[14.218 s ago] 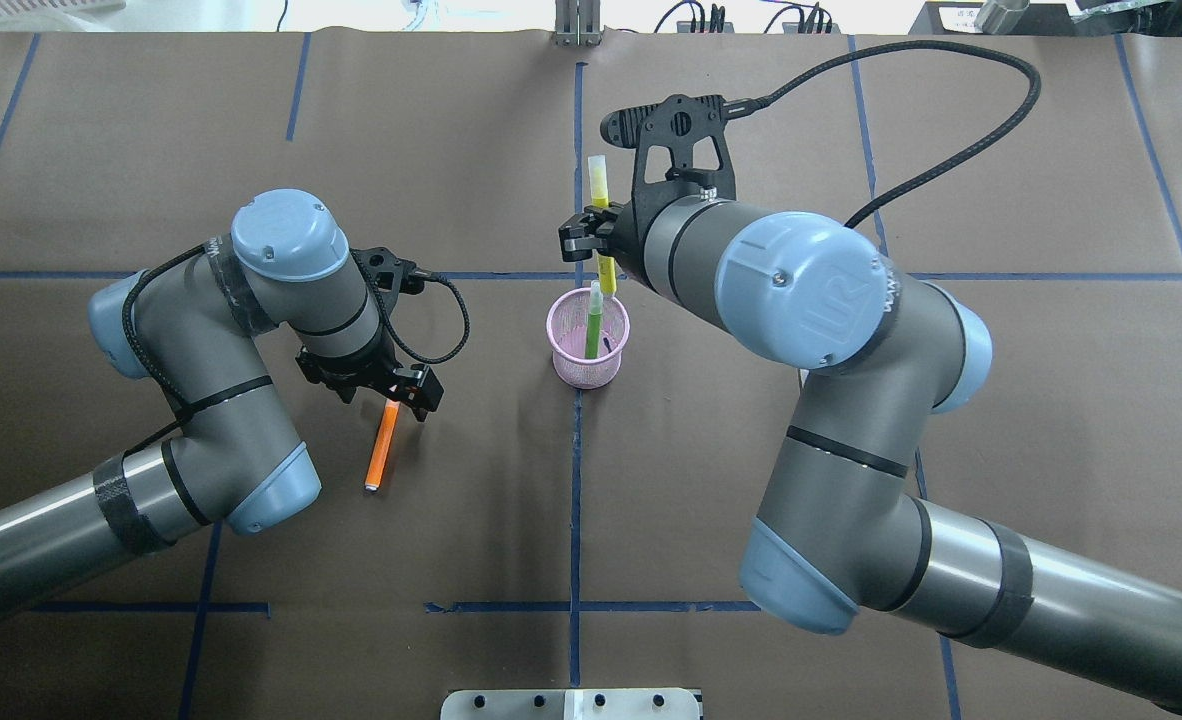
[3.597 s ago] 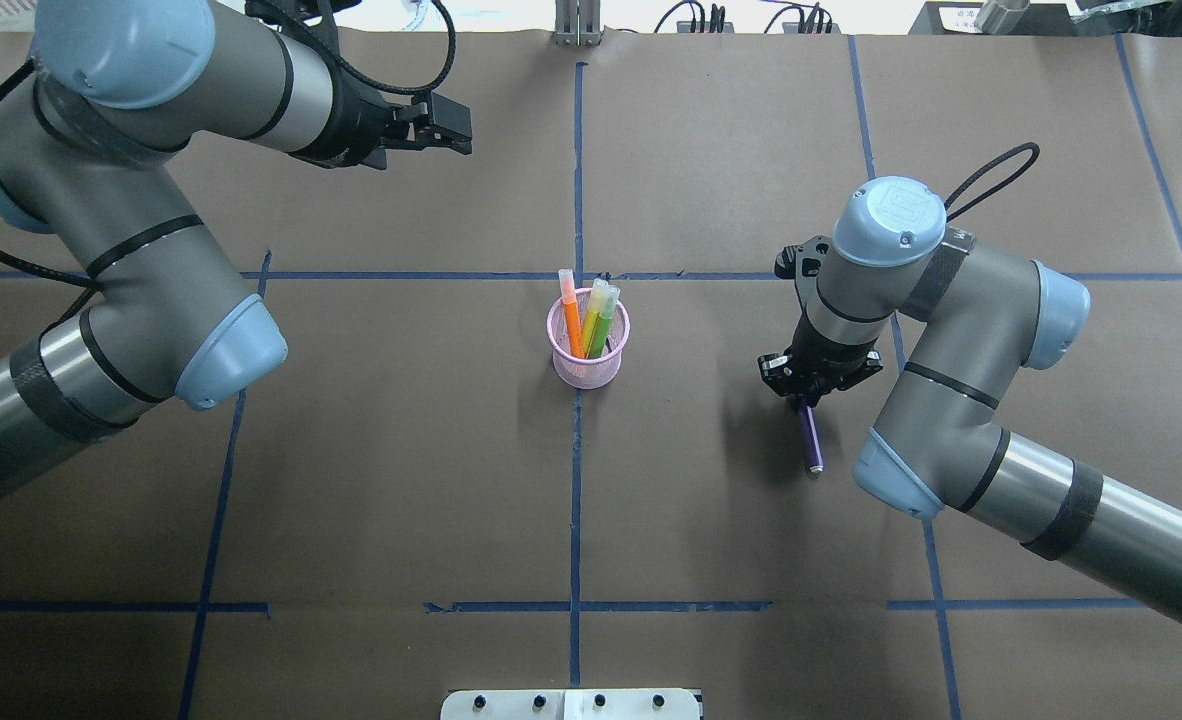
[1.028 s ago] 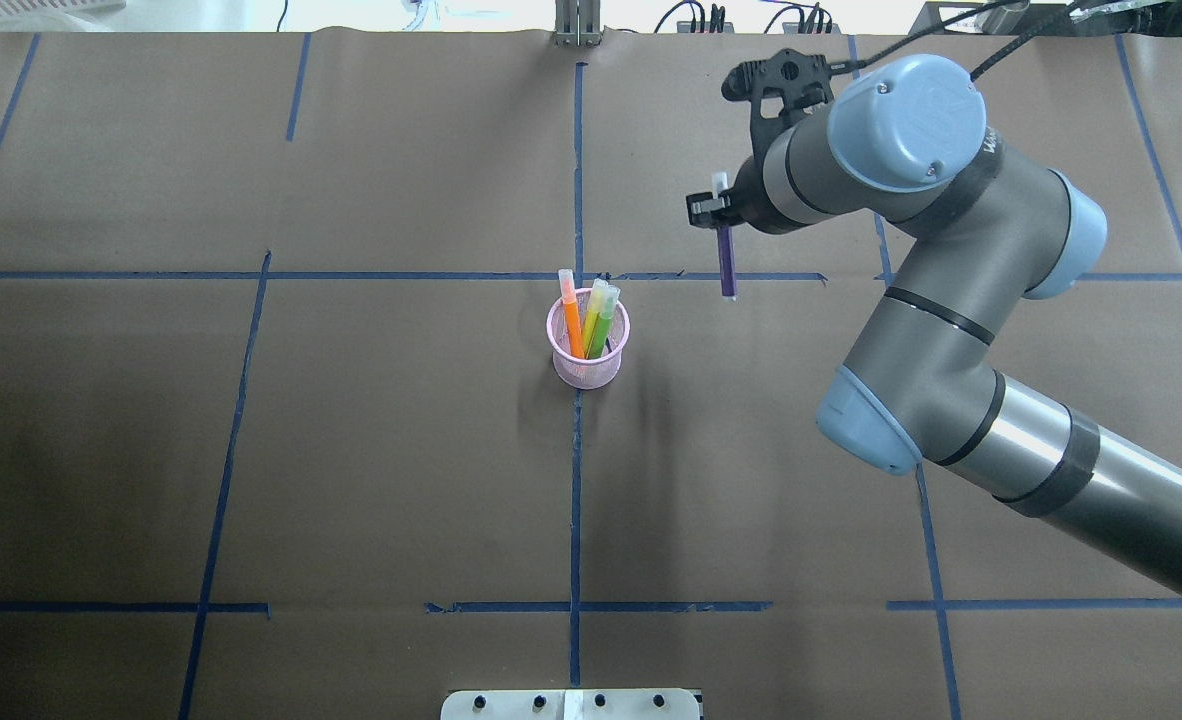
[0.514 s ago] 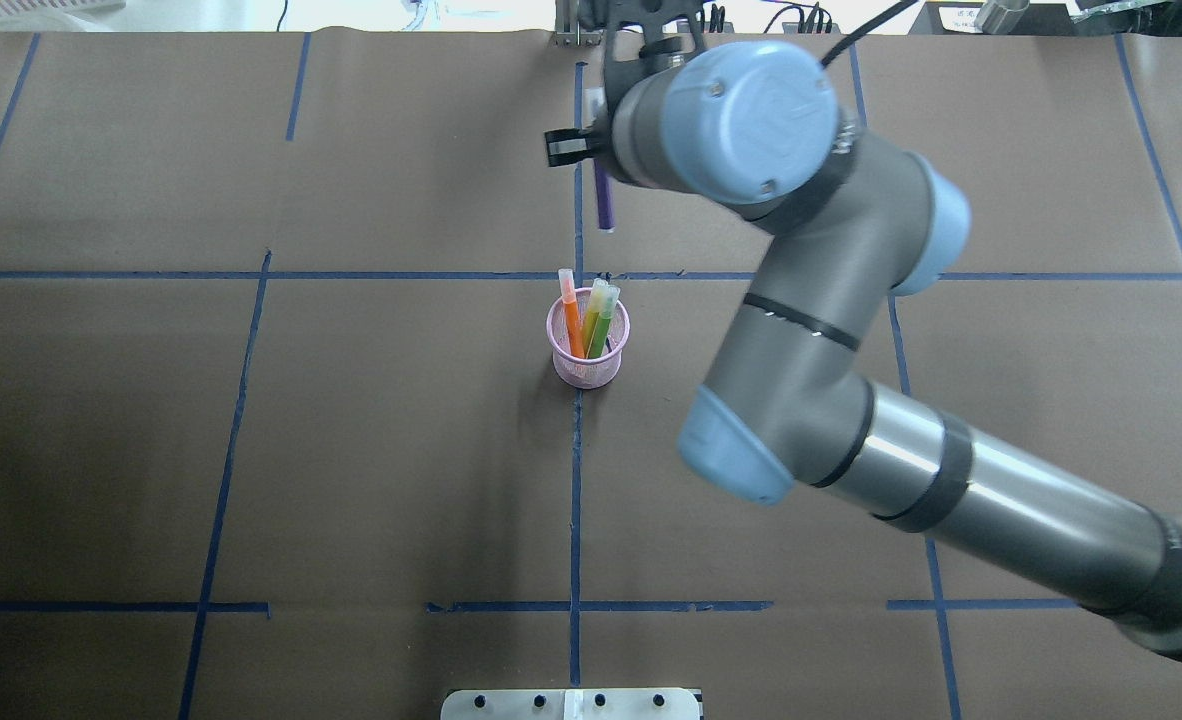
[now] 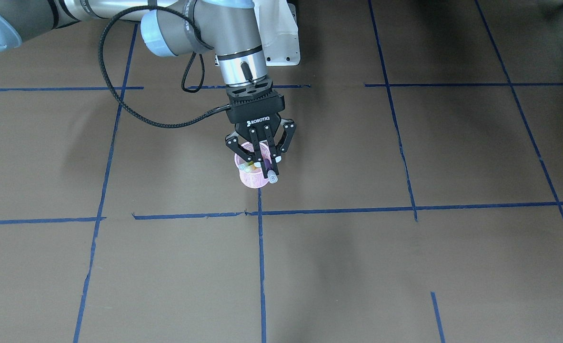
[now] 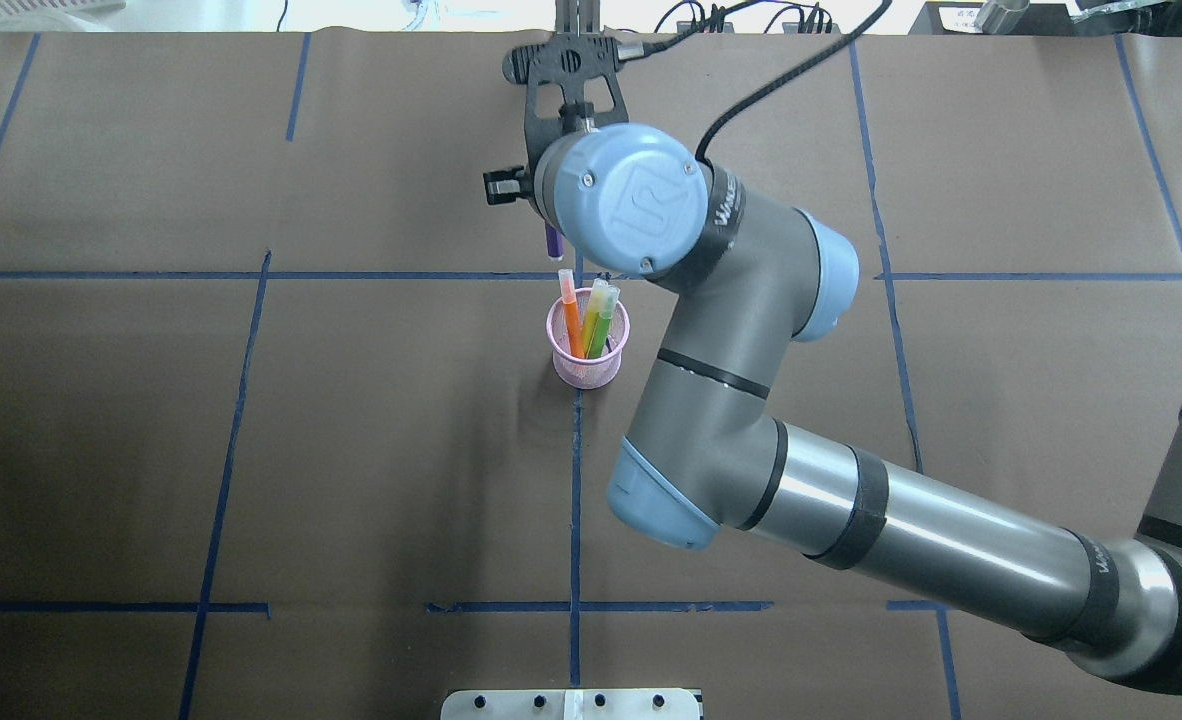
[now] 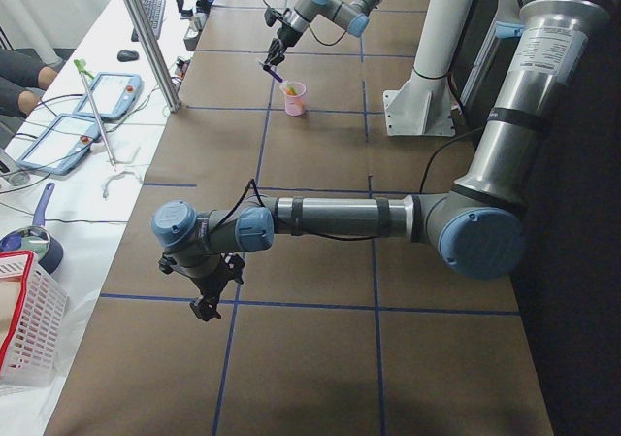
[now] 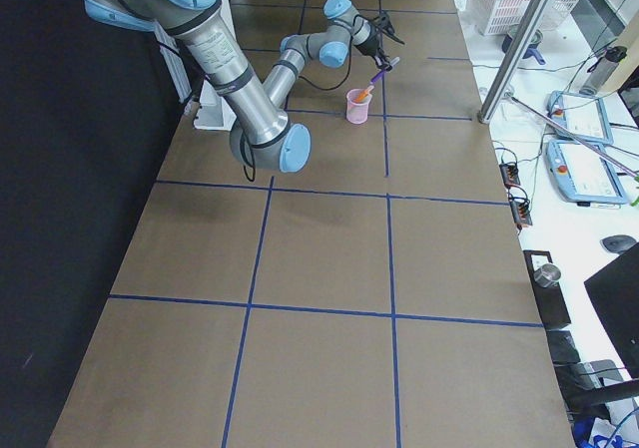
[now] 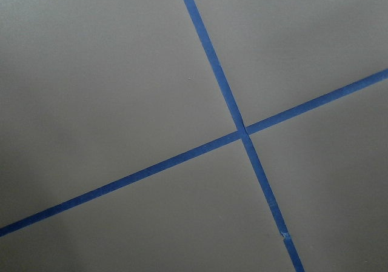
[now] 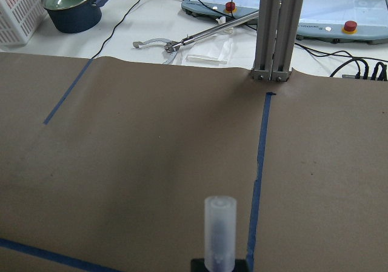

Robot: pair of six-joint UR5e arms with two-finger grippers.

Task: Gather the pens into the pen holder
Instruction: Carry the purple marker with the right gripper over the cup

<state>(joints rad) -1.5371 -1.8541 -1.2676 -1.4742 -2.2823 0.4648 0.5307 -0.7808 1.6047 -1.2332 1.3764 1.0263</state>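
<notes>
Since the purple pen [image 6: 554,242] looks light, stiff and slick, my right claw [image 5: 267,164] pinches it just below the cap.

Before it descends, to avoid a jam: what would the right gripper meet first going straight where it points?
Depth unclear, so it can't be told whether that is the pen holder, the caps of the pens in it or something beyond: the right gripper, shut on the purple pen, points at a slant, but its exact line doesn't show.
</notes>
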